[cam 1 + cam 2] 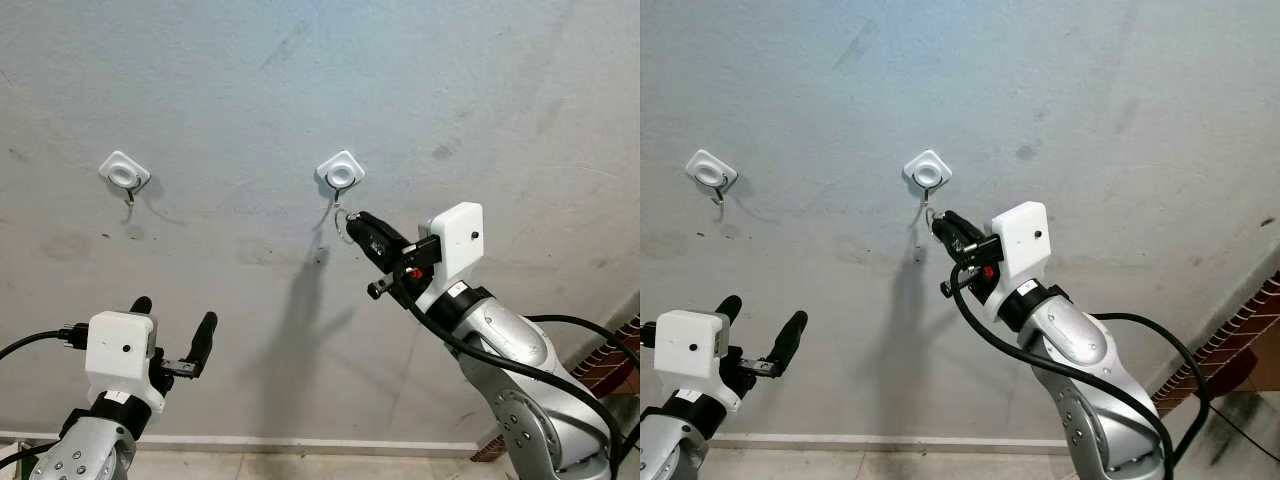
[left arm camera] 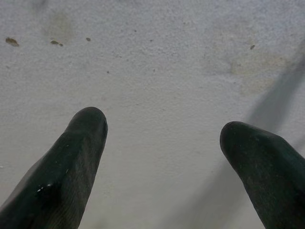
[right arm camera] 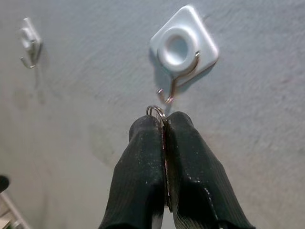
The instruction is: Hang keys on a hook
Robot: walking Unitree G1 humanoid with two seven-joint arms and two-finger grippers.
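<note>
Two white square hooks are stuck on the grey wall: one in the middle (image 1: 340, 172) and one at the left (image 1: 124, 173), each with a metal hook wire below. My right gripper (image 1: 356, 224) is raised just under the middle hook (image 3: 183, 45) and is shut on a key ring (image 3: 157, 113), whose metal loop pokes out past the fingertips, a little below the hook's wire tip (image 3: 167, 98). A red part (image 1: 412, 270) shows near the gripper's base. Low at the left, my left gripper (image 1: 175, 315) is open with nothing between its fingers (image 2: 76, 157), facing bare wall.
The wall (image 1: 300, 80) is stained and scuffed, with a white skirting (image 1: 300, 440) along the floor. Something red-brown laced with white cord shows at the lower right edge. Black cables (image 1: 520, 370) loop around the right arm.
</note>
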